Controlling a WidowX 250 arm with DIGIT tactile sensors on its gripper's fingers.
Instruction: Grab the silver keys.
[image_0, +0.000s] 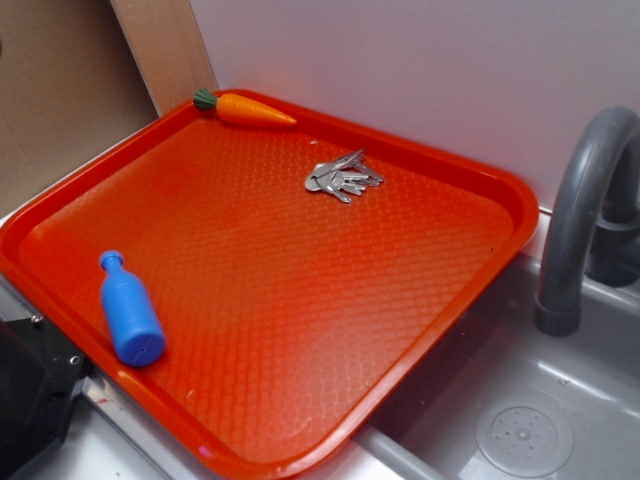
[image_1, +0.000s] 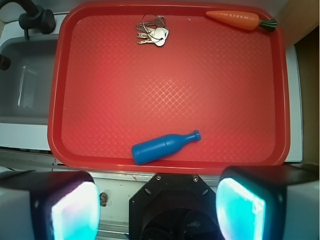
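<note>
Gripper (image_1: 157, 210) spread wide, empty, hung over near tray (image_1: 70, 145) edge; silver keys (image_1: 152, 31) lay straight ahead, far side, well apart.

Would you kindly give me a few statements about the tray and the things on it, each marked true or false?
1. The silver keys lie on the red tray, apart from the other items. True.
2. The gripper is shut on the keys. False: its fingers stand wide apart in the wrist view, back from the tray's near edge, holding nothing.
3. The blue bottle stands upright. False: it lies on its side on the tray.
4. The toy carrot lies near a corner of the tray, close to the rim. True.
5. The keys are in the sink. False: the sink is beside the tray, and the keys lie on the tray.
</note>
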